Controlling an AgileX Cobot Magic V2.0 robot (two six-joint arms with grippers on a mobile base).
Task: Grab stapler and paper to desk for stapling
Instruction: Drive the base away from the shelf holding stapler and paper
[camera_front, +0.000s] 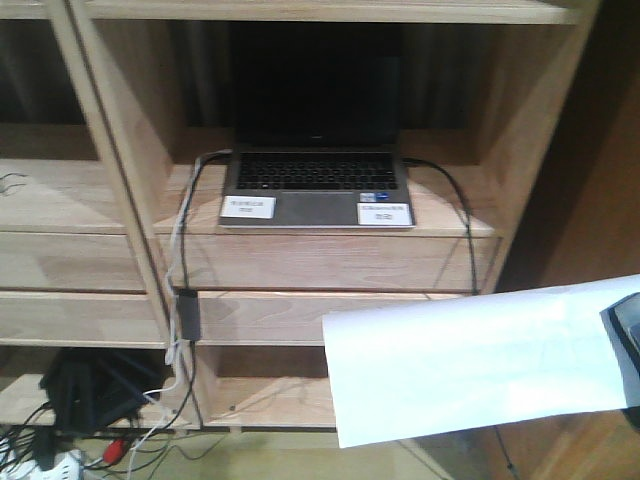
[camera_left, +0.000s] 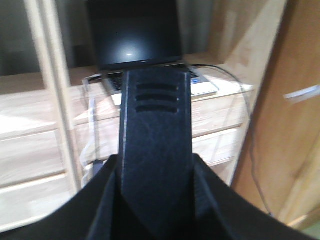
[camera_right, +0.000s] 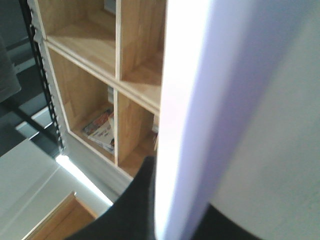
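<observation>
Paper (camera_front: 470, 365): hanging flat across the lower right of the front view, clear of the shelves (camera_front: 330, 265).
Right claw (camera_front: 625, 325): pinching the sheet's right edge, likely so it is travelling uncrumpled.
Stapler (camera_left: 156, 150): filling the centre of the left wrist view (orange end hidden).
Left claw (camera_left: 156, 195): squeezing narrow around the stapler for carrying.
Desk: not showing anywhere; both things are riding in the air.

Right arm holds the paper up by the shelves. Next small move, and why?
Probably swing the right gripper away from the shelves toward the desk: the paper hangs in the air in front of them, pinched at one end, and no desk shows in any view.
</observation>
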